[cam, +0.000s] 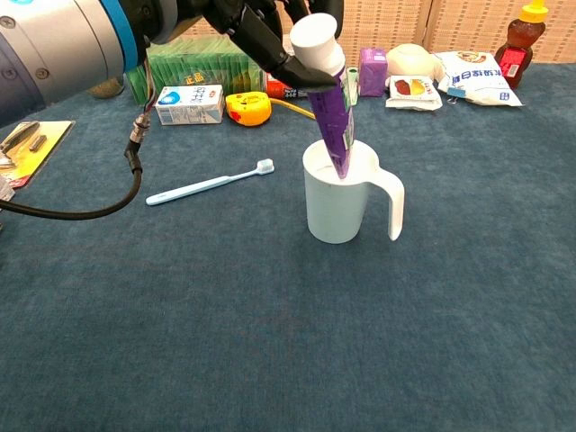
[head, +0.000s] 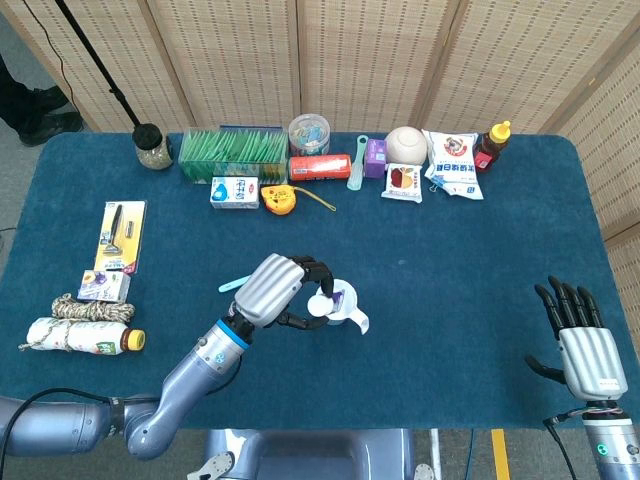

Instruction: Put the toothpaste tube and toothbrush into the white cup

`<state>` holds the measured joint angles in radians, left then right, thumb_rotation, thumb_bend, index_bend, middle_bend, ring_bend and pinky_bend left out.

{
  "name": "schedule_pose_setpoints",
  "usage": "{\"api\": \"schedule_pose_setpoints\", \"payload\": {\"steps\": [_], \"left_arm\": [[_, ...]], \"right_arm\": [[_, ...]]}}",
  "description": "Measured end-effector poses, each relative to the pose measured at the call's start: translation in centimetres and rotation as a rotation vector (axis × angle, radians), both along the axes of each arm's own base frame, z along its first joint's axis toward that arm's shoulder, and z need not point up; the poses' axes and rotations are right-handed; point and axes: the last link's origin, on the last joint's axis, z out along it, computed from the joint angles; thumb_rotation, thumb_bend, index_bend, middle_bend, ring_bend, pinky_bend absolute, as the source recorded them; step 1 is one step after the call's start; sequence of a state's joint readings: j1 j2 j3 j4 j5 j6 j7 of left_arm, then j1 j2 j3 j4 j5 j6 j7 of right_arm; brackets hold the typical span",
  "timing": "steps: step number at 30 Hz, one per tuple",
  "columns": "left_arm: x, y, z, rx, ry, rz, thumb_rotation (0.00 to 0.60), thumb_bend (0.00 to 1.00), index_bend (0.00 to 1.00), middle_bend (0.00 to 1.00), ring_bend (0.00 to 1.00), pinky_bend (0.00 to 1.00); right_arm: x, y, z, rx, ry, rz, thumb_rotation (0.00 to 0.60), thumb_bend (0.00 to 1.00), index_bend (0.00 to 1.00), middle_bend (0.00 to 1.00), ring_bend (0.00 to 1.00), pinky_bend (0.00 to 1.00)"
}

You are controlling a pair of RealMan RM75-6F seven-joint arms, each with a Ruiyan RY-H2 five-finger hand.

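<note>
One left hand (head: pixel 283 291) gripping toothpaste tube (cam: pixel 335 126) tail-down in white cup (cam: pixel 340 196), right hand (head: pixel 581 335) spread, holding nothing

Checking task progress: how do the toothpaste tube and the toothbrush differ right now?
The toothpaste tube is purple, steeply upright, its flat end inside the white cup, gripped by the left hand. The toothbrush is light blue, lying flat on the table, untouched, left of the cup.

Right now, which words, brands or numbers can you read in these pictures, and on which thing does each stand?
No text reads clearly in either view.
toothpaste tube: white print, blurred.
small white carton: blue print, too small.
white snack bag: red and blue print, too small.
</note>
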<state>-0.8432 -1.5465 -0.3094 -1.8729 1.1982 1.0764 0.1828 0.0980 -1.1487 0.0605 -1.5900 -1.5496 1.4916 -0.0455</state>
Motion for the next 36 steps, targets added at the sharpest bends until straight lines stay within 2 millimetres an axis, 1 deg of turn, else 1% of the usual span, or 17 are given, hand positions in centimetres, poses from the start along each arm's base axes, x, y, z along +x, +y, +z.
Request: {"api": "schedule_pose_setpoints", "payload": {"steps": [9, 14, 17, 19, 22, 23, 26, 28, 31, 36], "left_arm": [[-0.4, 0.6, -1.8, -0.003, 0.024, 0.039, 0.600, 0.34, 0.66, 0.55, 0.44, 0.54], [-0.6, 0.8, -2.8, 0.004, 0.036, 0.045, 0.600, 0.34, 0.63, 0.52, 0.40, 0.45], [-0.9, 1.1, -3.6, 0.013, 0.057, 0.054, 0.600, 0.34, 0.58, 0.45, 0.33, 0.41], [-1.1, 1.3, -4.3, 0.017, 0.070, 0.062, 0.600, 0.33, 0.50, 0.34, 0.24, 0.36], [-1.1, 1.4, -5.1, 0.013, 0.074, 0.072, 0.600, 0.32, 0.42, 0.22, 0.15, 0.30], [-1.1, 1.4, -5.2, 0.011, 0.072, 0.073, 0.600, 0.32, 0.40, 0.20, 0.13, 0.30], [-1.2, 1.3, -5.3, 0.004, 0.074, 0.071, 0.600, 0.32, 0.30, 0.14, 0.09, 0.28], [-1.3, 1.2, -5.3, -0.003, 0.071, 0.070, 0.600, 0.32, 0.23, 0.10, 0.07, 0.27], [-1.6, 1.2, -4.8, 0.002, 0.071, 0.067, 0.600, 0.31, 0.17, 0.06, 0.04, 0.25], [-2.8, 1.8, -3.2, 0.062, 0.082, 0.077, 0.600, 0.30, 0.13, 0.01, 0.01, 0.22]], "right_arm": [[0.0, -0.1, -0.1, 0.008, -0.001, 0.000, 0.600, 0.00, 0.00, 0.00, 0.00, 0.00], [0.0, -0.1, -0.3, 0.015, 0.001, 0.001, 0.600, 0.00, 0.00, 0.00, 0.00, 0.00], [0.1, -0.1, -0.3, 0.016, -0.001, 0.001, 0.600, 0.00, 0.00, 0.00, 0.00, 0.00], [0.1, -0.1, -0.3, 0.018, -0.003, 0.002, 0.600, 0.00, 0.00, 0.00, 0.00, 0.00], [0.1, -0.1, -0.2, 0.017, -0.007, 0.002, 0.600, 0.00, 0.00, 0.00, 0.00, 0.00], [0.1, -0.1, -0.1, 0.016, -0.008, 0.002, 0.600, 0.00, 0.00, 0.00, 0.00, 0.00], [0.0, -0.1, -0.1, 0.014, -0.008, 0.001, 0.600, 0.00, 0.00, 0.00, 0.00, 0.00], [0.0, -0.1, 0.0, 0.012, -0.006, 0.000, 0.600, 0.00, 0.00, 0.00, 0.00, 0.00], [0.0, 0.0, 0.0, 0.009, -0.007, 0.002, 0.600, 0.00, 0.00, 0.00, 0.00, 0.00], [0.1, 0.1, 0.1, 0.010, -0.009, 0.005, 0.600, 0.00, 0.00, 0.00, 0.00, 0.00]]}}
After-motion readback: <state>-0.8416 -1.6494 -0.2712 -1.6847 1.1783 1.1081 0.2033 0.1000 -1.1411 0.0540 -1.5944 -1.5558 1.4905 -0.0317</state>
